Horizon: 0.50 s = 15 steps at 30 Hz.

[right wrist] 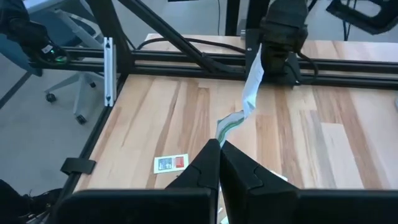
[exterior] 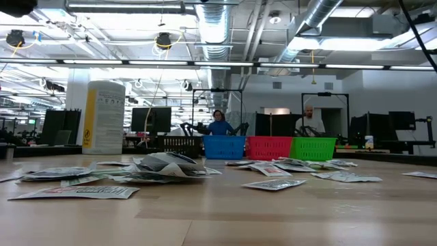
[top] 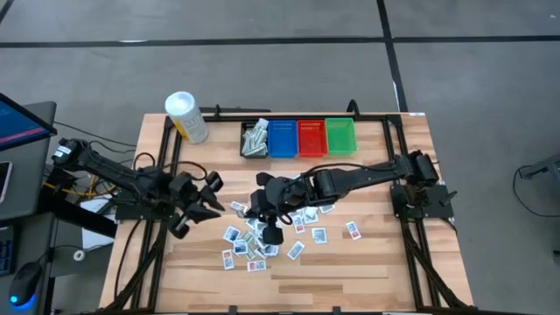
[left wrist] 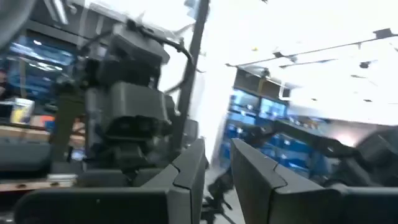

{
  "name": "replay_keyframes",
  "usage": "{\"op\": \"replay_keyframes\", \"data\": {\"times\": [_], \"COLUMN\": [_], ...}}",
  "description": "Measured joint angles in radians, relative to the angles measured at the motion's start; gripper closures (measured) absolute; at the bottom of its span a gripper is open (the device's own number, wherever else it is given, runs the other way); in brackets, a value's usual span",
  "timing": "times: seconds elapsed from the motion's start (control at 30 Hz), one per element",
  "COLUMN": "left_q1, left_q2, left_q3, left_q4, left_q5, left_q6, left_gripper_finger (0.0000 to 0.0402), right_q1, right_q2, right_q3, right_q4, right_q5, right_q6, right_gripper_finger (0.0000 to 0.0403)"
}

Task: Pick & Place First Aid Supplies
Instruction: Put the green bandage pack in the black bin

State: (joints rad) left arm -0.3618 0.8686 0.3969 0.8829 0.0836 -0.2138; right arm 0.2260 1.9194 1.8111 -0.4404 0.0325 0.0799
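Note:
A long white packet strip with green marks (right wrist: 244, 102) sticks out twisted from my right gripper above the table's left half. My right gripper (right wrist: 219, 148) (top: 252, 208) is shut on its near end. My left gripper (right wrist: 281, 59) (top: 213, 199) stands opposite, clear of the strip, with only a narrow gap between its fingers (left wrist: 186, 177). Many first aid packets (top: 262, 241) (exterior: 164, 166) lie flat and loose on the wood below and to the right of the grippers. One packet (right wrist: 170, 163) lies alone toward the right frame rail. My left gripper has nothing between its fingers. It comes from the table's left side, tilted somewhat upward. My right gripper pinches the strip's near end (right wrist: 222, 132) between its two shut fingertips. It comes from the table's right, slanting down. The strip runs on to a free end, twisted and clear of the table.
Black (top: 255, 138), blue (top: 283, 137), red (top: 311, 137) and green (top: 339, 136) bins stand in a row at the far edge; the black one holds packets. A white tub (top: 186, 115) stands at the far left corner. Black frame rails (right wrist: 205, 56) run along the table's sides.

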Motion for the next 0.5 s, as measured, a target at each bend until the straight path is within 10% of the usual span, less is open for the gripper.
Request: {"op": "replay_keyframes", "data": {"times": [0.27,0.5], "left_q1": [0.000,0.000], "left_q2": [0.006,0.036], "left_q3": [-0.001,-0.001], "left_q4": [-0.278,-0.329], "left_q5": [0.104,-0.005], "left_q6": [-0.003,0.001], "left_gripper_finger": [0.0325,0.0325], "right_q1": [0.000,0.006], "right_q2": [0.000,0.000], "right_q3": [0.000,0.000], "right_q4": [0.000,0.047], "right_q5": [0.069,0.081], "right_q6": [-0.007,-0.014], "right_gripper_finger": [0.0403,0.0403]}}
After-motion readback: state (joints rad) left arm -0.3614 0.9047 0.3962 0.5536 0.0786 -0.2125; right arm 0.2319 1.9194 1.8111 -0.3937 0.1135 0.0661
